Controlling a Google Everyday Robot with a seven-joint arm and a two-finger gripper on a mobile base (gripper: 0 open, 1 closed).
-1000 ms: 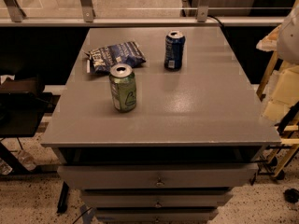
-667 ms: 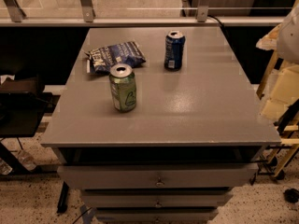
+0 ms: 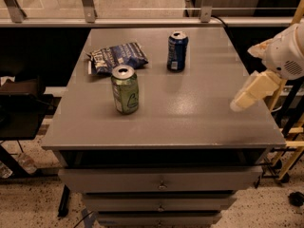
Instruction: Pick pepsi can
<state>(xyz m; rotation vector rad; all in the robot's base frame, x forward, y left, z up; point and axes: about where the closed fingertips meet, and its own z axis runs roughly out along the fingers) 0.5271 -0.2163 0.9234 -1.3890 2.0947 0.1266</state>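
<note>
Dim room; soft sheen on tabletop [image 3: 199, 113]; tool [image 3: 248, 93] brightly lit, right edge.

The gripper [image 3: 247, 95] moved leftward from beyond the right edge of the table [image 3: 190, 122]. It came to hang over that edge.

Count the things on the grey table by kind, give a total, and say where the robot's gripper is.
Cans: 2, the pepsi can and the green can
Chip bags: 1, the blue chip bag
Total: 3
The gripper hangs at the right edge of the table, apart from all three.
</note>
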